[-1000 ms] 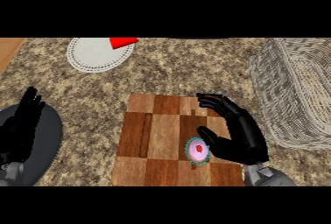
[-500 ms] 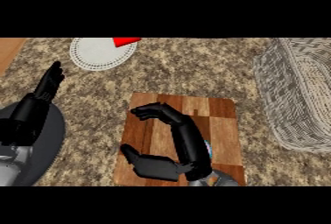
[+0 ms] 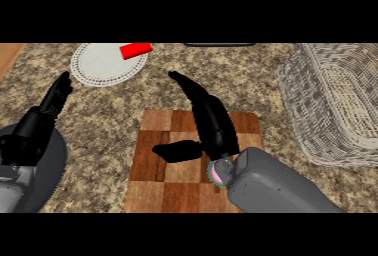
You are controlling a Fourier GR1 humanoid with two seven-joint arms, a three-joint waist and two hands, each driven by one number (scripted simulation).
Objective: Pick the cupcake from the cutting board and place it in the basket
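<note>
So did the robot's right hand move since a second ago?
Yes. The right hand swung left over the cutting board; its fingers now stretch toward the white plate, and the cupcake peeks out by its wrist.

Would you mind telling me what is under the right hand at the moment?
Under the right hand lies the cutting board. Only an edge of the cupcake shows, at the wrist; the rest is covered, so I cannot tell whether the hand grips it.

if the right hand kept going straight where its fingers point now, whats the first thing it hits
Probably nothing close: the right hand points up and slightly left, past the cutting board onto bare counter. The white plate lies left of that line, though height is unclear.
</note>
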